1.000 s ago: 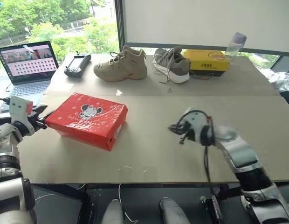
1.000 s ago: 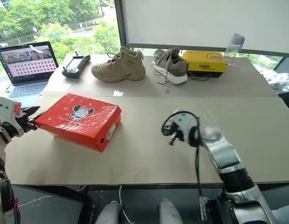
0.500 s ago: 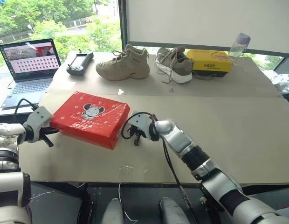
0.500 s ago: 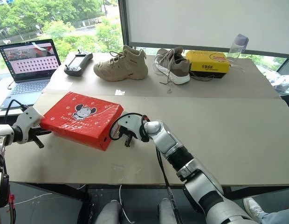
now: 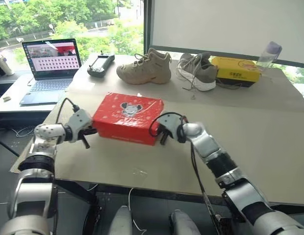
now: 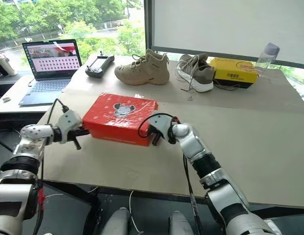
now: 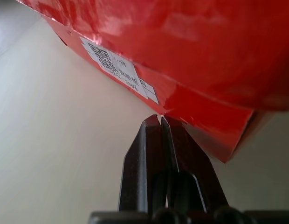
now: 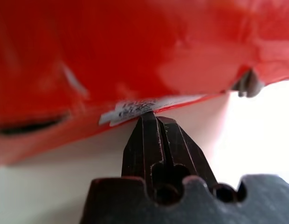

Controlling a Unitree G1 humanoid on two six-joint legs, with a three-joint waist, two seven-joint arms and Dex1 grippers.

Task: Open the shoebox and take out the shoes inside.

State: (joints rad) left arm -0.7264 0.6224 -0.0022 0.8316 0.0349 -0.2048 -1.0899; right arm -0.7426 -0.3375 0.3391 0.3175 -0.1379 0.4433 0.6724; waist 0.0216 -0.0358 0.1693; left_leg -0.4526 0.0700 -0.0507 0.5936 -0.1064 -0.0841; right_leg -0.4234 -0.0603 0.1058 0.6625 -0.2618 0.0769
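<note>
Left eye view: both clenched grippers, left gripper (image 7: 161, 122) and right gripper (image 8: 151, 116), having closed in, are seemingly bracing the still-shut shoebox (image 5: 128, 117).

The shoebox (image 5: 128, 117) is glossy red, its lid bearing a grey-and-white cartoon mouse face and small white paw prints; a white label with black code marks sits on its side. Both grippers have black fingers: the left gripper (image 7: 161, 120) and the right gripper (image 8: 151, 115). The table (image 5: 269, 147) is pale beige. At the far side stand a tan boot (image 5: 145, 67) with tan laces, a grey sneaker (image 5: 198, 72) with a white sole, and a yellow box (image 5: 238, 70) with a dark base. A black controller (image 5: 100, 65) lies far left. The laptop (image 5: 49, 61) is grey, its screen showing pink and white rows. A clear bottle (image 5: 268, 53) has a lilac cap.
</note>
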